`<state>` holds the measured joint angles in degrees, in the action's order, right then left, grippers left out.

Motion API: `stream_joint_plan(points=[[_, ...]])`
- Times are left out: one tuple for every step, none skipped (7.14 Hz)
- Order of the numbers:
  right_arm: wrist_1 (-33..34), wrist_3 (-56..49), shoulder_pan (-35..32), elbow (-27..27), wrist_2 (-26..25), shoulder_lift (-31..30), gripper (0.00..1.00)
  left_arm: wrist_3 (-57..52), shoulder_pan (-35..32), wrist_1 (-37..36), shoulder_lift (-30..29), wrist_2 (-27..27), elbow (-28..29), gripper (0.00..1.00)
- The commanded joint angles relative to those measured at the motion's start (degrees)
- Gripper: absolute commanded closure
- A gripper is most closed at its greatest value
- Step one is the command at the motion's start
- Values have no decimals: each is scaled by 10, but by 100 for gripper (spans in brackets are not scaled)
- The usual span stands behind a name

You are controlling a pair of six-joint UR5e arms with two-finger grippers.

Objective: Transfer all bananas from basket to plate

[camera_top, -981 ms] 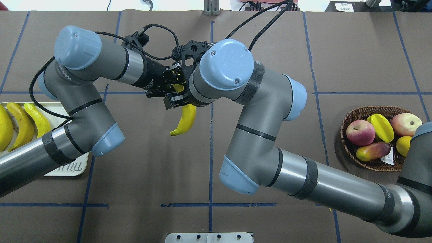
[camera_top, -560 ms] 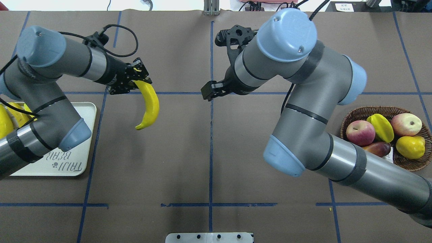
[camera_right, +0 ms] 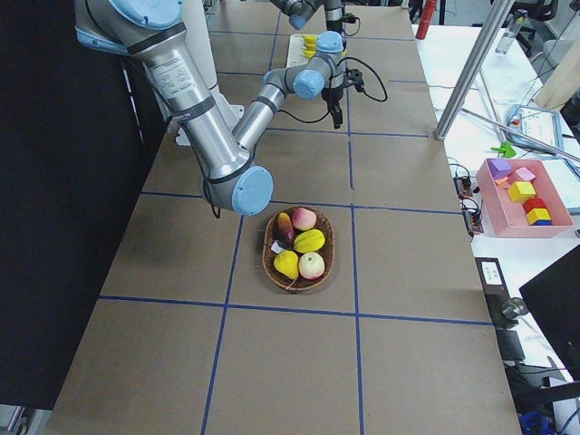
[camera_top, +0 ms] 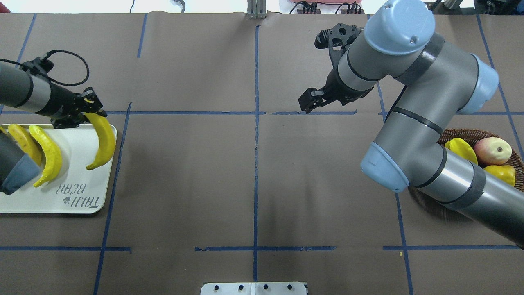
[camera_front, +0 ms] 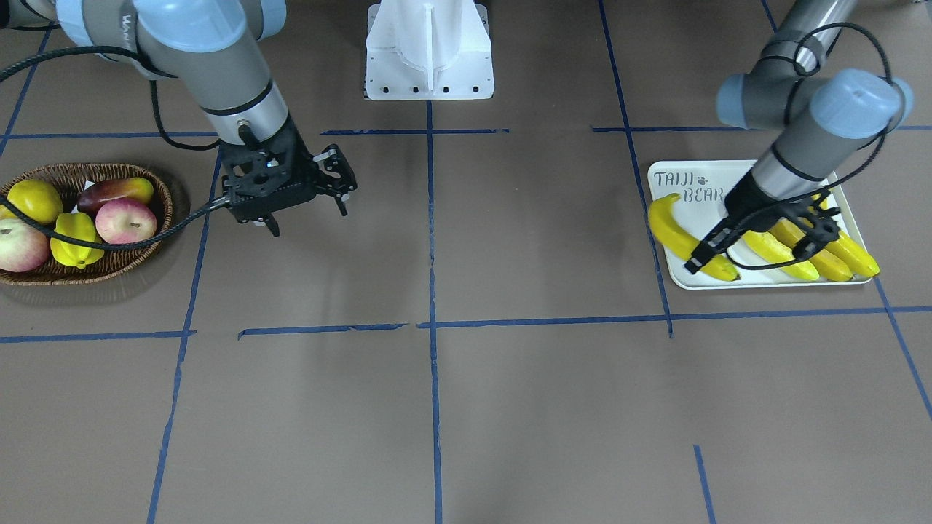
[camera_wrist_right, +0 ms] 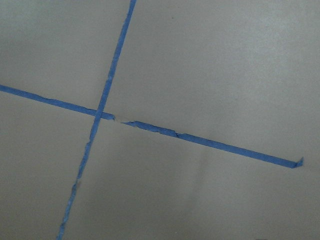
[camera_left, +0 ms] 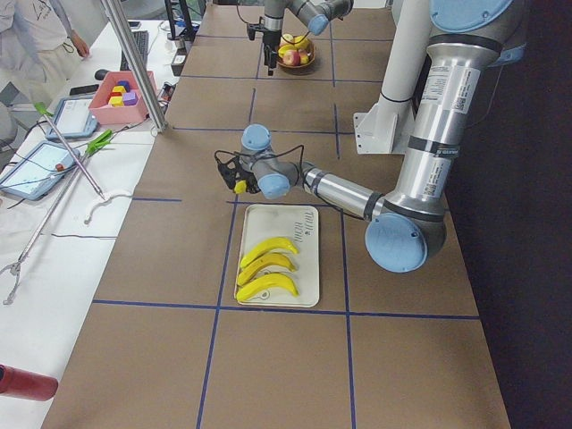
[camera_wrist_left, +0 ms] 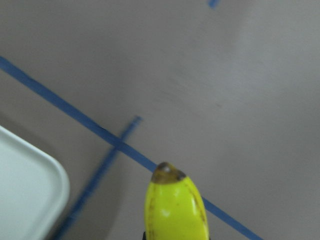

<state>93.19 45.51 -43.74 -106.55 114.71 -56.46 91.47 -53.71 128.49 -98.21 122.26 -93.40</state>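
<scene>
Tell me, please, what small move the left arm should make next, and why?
I would probably shift the left tool slightly inward over the plate, toward the other bananas lying there. The held banana hangs right along the plate's outer edge, so if released here it might slip onto the table.

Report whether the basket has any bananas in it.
None: the basket holds only two apples, a starfruit, a yellow pear-like fruit and a reddish mango-like fruit.
</scene>
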Motion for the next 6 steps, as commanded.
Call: stream_joint_plan(points=[[3,-13,-7,-8,8,-6,1,-83,-10,0,50,4,15,100],[3,-13,-7,-7,7,-7,1,-86,-10,0,53,4,24,99],[3,-13,-10,-8,7,-5,1,-89,-10,0,53,0,30,55],[3,-13,-11,-8,7,-6,1,-125,-15,0,52,0,32,1],[3,-14,-15,-8,7,-6,1,-158,-35,-2,60,5,32,0],[8,-14,-20,-8,8,-9,1,-202,-67,-7,62,37,29,0]])
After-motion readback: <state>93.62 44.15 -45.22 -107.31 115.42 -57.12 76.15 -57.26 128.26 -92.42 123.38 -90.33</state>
